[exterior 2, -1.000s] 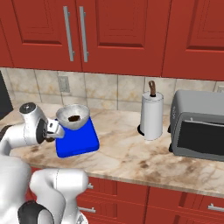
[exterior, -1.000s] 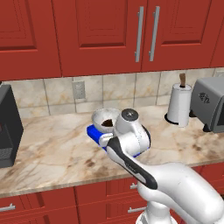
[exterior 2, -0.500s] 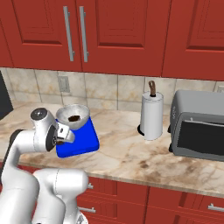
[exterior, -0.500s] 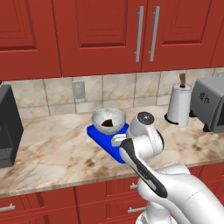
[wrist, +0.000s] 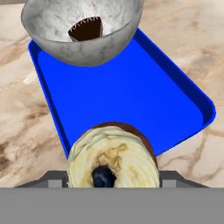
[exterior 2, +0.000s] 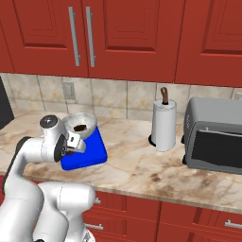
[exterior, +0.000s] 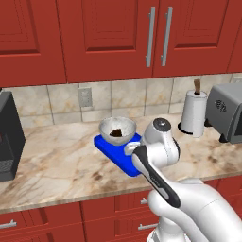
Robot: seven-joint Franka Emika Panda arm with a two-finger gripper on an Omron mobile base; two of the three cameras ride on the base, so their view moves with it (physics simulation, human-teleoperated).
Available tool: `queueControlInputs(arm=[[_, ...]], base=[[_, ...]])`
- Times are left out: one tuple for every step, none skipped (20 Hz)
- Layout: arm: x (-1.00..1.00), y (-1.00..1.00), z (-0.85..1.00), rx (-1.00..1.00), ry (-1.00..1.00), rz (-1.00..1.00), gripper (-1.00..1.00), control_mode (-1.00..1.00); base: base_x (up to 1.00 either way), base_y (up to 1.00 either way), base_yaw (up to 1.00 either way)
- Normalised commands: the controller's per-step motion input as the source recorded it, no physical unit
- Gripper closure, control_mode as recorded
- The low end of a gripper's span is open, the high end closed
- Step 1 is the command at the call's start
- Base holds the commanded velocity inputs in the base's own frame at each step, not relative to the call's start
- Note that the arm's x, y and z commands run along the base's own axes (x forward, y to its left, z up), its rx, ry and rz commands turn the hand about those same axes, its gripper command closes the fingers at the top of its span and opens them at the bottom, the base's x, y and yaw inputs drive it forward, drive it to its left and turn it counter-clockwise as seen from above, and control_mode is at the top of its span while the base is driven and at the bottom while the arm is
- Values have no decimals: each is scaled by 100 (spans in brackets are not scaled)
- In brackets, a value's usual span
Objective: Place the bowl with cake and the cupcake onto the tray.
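Your bowl with cake point(wrist: 83, 33) already sits on the far end of the blue tray point(wrist: 131, 92), its dark brown wedge showing inside; you can see the same bowl point(exterior: 117, 130) on the tray point(exterior: 113, 152) from the left base camera and again point(exterior 2: 80, 125) on the tray point(exterior 2: 87, 153) from the right one. The cupcake point(wrist: 113, 157), dark brown with a pale swirled top and a small dark dot in the middle, sits right at the bottom of the hand camera, over the near edge of the tray, and the gripper point(wrist: 113, 177) is clamped on it, a grey finger point(wrist: 54, 178) showing at either side. The tray lies on the marbled beige surface point(exterior: 56, 165), roughly midway along it. Your white arm rises from the base, bends at the elbow, and brings the hand point(exterior 2: 71, 142) in low over the near side of the tray, just beside the bowl. To the right stand a paper towel roll point(exterior 2: 163, 125) on its holder and a grey toaster oven point(exterior 2: 215, 137); a black appliance point(exterior: 9, 137) stands at the left. Red cabinets with metal handles hang above a tiled wall with an outlet point(exterior: 85, 97). You will find no readable writing or labels anywhere.
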Motion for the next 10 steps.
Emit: queueControlInputs(arm=[[16, -2, -3, 0, 2, 0, 100, -100], [13, 0, -7, 0, 3, 0, 100, -100], [14, 0, -10, 0, 3, 0, 100, -100], [16, 0, -11, 0, 4, 0, 100, -100], [17, 0, -15, 0, 3, 0, 100, -100], [16, 0, -16, 0, 3, 0, 100, -100], [13, 0, -21, 0, 3, 0, 100, -100], [14, 0, -22, 0, 3, 0, 100, -100], [9, 0, -23, 0, 3, 0, 100, -100], [9, 0, -23, 0, 4, 0, 100, -100]], base=[[0, 0, 0], [0, 0, 0], [0, 0, 0], [0, 0, 0], [0, 0, 0], [0, 0, 0], [0, 0, 0], [0, 0, 0], [0, 0, 0], [0, 0, 0]])
